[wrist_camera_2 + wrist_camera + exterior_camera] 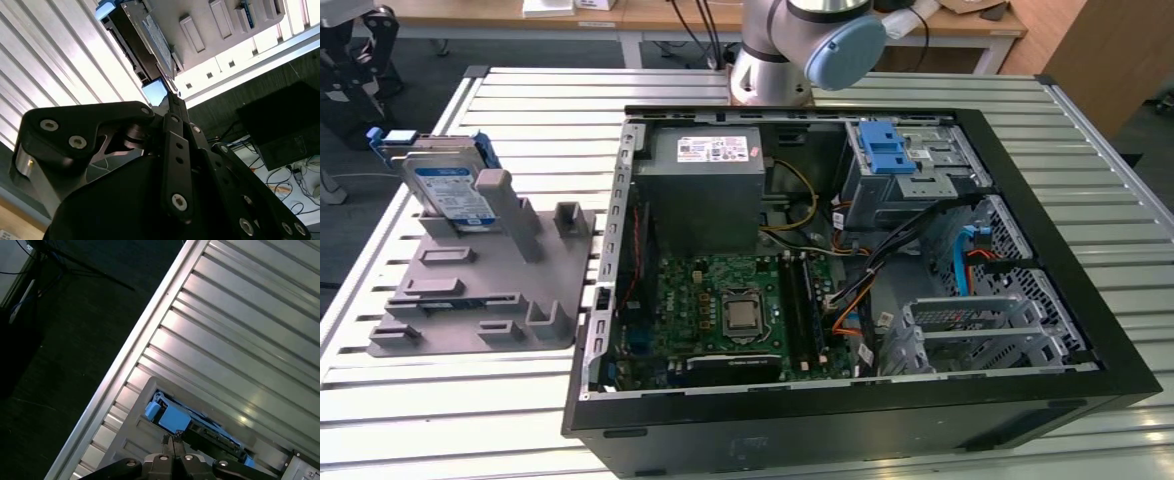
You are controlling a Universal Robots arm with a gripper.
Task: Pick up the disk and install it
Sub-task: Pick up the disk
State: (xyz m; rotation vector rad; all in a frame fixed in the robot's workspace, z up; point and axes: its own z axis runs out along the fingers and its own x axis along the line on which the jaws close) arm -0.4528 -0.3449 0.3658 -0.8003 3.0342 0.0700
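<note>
Silver-grey, flat and blue-railed, the rectangular hard disk (447, 190) is being kept upright on edge in a grey plastic slotted stand (480, 290), seemingly so its top edge is offered for grasping. Over it, the black gripper (170, 439) is being hovered, fingertips pressed together, nothing pinched.

Ribbed aluminium table (534, 100), dark floor (60, 350), pale wooden desks (654, 17) beyond.

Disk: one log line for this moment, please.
disk: upright in grey fixture, not picked up | gripper: shut, empty, aimed at disk, clear of it | computer case: open
</note>
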